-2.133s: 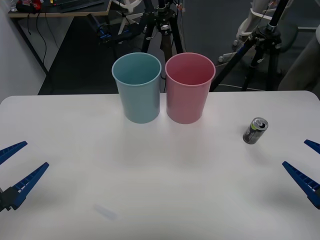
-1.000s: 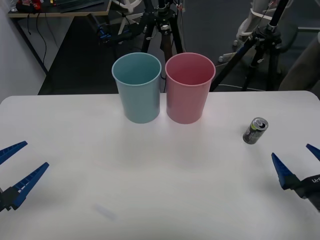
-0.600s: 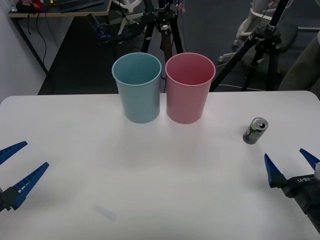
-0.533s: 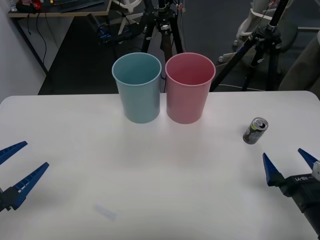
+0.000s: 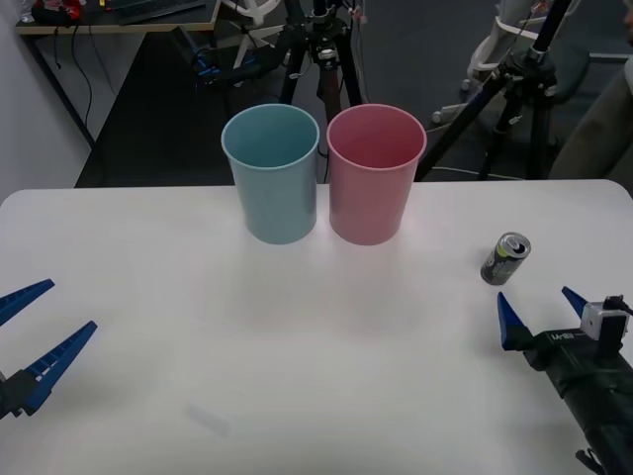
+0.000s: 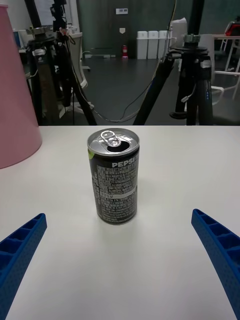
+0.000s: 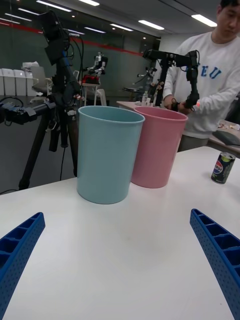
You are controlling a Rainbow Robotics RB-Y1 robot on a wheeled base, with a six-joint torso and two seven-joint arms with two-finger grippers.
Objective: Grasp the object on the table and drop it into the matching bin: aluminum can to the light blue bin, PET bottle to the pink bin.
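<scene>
The aluminum can (image 5: pixel 505 258) (image 6: pixel 114 182) (image 7: pixel 222 168), dark grey with a silver top and pull tab, stands upright on the white table (image 5: pixel 326 346) at the right. My right gripper (image 5: pixel 539 312) (image 6: pixel 120 255) is open just in front of the can, fingers apart and not touching it. The light blue bin (image 5: pixel 273 173) (image 7: pixel 107 152) and the pink bin (image 5: pixel 374 173) (image 7: pixel 156 146) (image 6: pixel 14 100) stand side by side at the table's far middle. My left gripper (image 5: pixel 25 336) (image 7: pixel 120 270) hangs open near the table's left edge.
Camera tripods (image 5: pixel 321 49) (image 5: pixel 524 79) stand on the floor behind the table. A wide stretch of bare tabletop lies between the can and the bins.
My right gripper has moved forward and leftward from the table's right edge to just in front of the can. The can, the bins and the left arm have not moved.
</scene>
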